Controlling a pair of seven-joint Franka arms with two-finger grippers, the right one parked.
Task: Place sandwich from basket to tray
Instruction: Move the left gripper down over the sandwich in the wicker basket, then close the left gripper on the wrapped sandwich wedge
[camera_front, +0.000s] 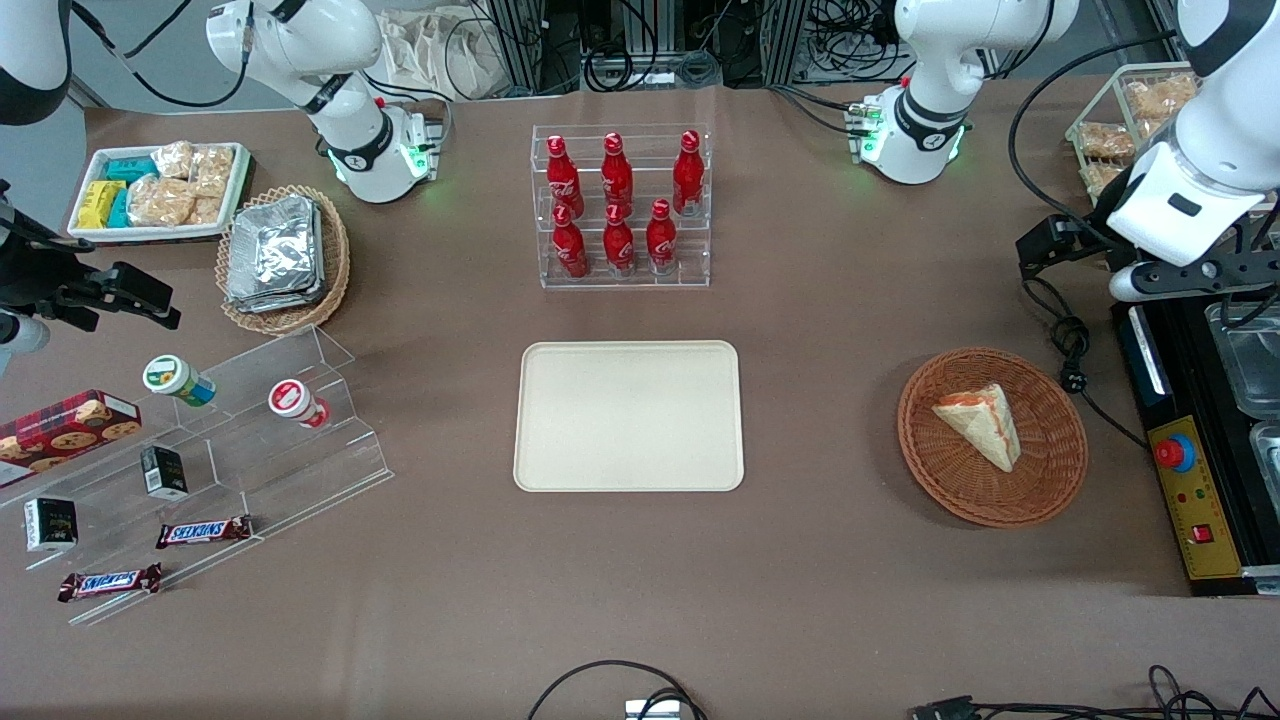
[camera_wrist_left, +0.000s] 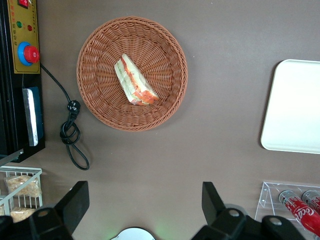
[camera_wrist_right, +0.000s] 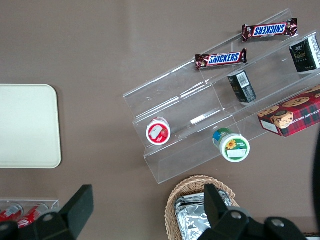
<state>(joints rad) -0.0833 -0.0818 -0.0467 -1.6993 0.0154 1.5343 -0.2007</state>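
The sandwich (camera_front: 980, 425), a pale triangular wedge with red and green filling at its edge, lies in the round reddish-brown wicker basket (camera_front: 1000, 510) toward the working arm's end of the table. The cream-beige tray (camera_front: 630, 415) lies flat at the table's middle and holds nothing. My left gripper (camera_front: 1045, 245) hangs high above the table, farther from the front camera than the basket. It is open and holds nothing. In the left wrist view the sandwich (camera_wrist_left: 134, 81), the basket (camera_wrist_left: 100, 65) and part of the tray (camera_wrist_left: 295, 110) show, well apart from the gripper (camera_wrist_left: 144, 202).
A clear rack of red bottles (camera_front: 622, 205) stands farther from the front camera than the tray. A black control box with a red button (camera_front: 1175, 452) and a coiled black cable (camera_front: 1070, 350) lie beside the basket. A wire basket of bagged snacks (camera_front: 1120, 125) stands near the arm's base.
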